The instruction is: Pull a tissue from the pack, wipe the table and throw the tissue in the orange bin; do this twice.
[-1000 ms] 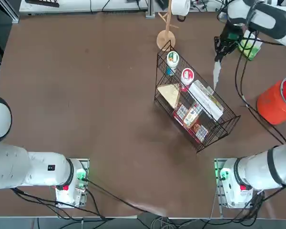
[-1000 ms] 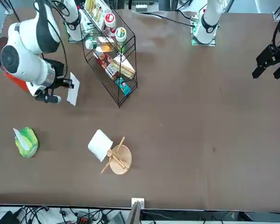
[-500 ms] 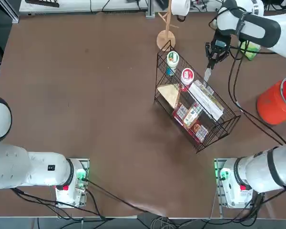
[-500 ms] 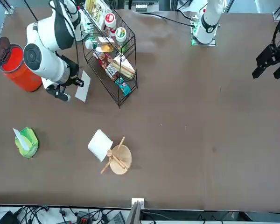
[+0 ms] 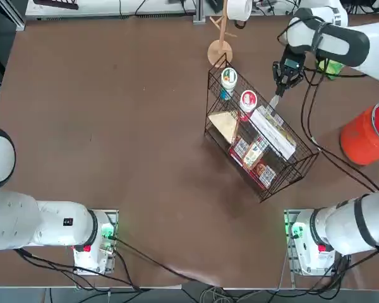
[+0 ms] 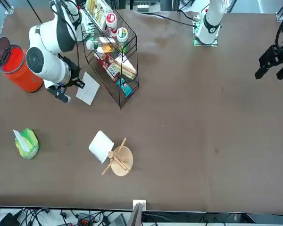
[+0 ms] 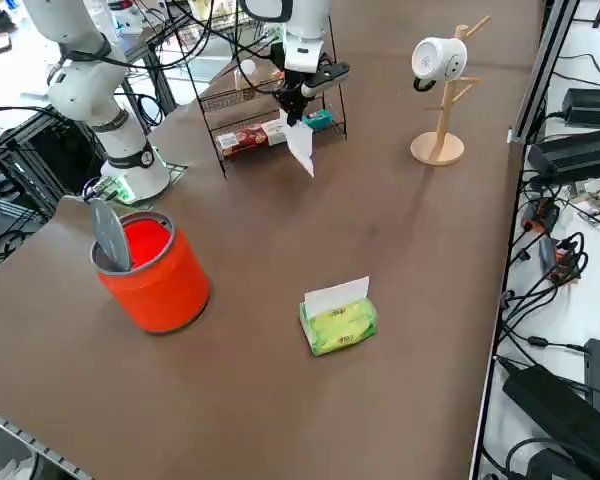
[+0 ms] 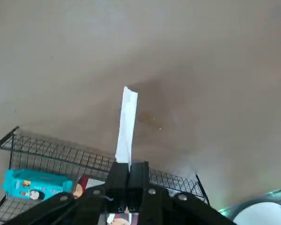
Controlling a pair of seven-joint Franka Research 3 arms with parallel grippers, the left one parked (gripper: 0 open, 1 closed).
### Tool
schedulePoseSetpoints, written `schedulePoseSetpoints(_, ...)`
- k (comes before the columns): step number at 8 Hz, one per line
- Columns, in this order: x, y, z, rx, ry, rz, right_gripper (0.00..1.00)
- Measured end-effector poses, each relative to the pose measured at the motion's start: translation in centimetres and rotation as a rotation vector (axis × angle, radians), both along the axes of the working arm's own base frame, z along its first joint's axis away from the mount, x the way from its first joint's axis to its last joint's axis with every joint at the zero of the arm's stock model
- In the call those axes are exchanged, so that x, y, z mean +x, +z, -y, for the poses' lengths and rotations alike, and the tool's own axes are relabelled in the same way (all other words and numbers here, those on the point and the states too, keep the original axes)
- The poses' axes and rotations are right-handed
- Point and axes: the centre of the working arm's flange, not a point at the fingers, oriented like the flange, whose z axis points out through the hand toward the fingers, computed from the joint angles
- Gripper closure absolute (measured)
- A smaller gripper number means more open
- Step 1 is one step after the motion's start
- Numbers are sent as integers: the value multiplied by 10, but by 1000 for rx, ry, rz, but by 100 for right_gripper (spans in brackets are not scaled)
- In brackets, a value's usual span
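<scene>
My right gripper [image 5: 284, 80] is shut on the top edge of a white tissue [image 5: 276, 100], which hangs down from the fingers [image 8: 129, 174] over the dark-brown table [image 5: 114, 126]. It hovers just off the long side of the black wire basket [image 5: 259, 139]. In the front view the tissue [image 6: 88, 89] spreads beside the gripper [image 6: 70, 88]. The green pack [image 7: 338, 320] lies apart on the table, a white sheet sticking up from it. The orange bin [image 7: 155, 265] stands open near the table's right edge, its lid tipped up.
The wire basket [image 6: 113, 56] holds red-and-white cups, a long white box and snack packets. A wooden mug tree [image 7: 440, 90] with a white mug [image 7: 432, 57] stands at the far edge. Cables trail along the right side.
My right gripper has carried the tissue a little lower beside the basket and is still moving slowly. The tissue swung and now hangs more spread out.
</scene>
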Motion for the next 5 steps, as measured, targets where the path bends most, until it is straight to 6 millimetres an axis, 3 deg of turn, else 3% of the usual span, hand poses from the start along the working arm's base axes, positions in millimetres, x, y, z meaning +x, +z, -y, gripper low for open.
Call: schedulePoseSetpoints(5, -19, -34, 6, -20, -6, -39, 99)
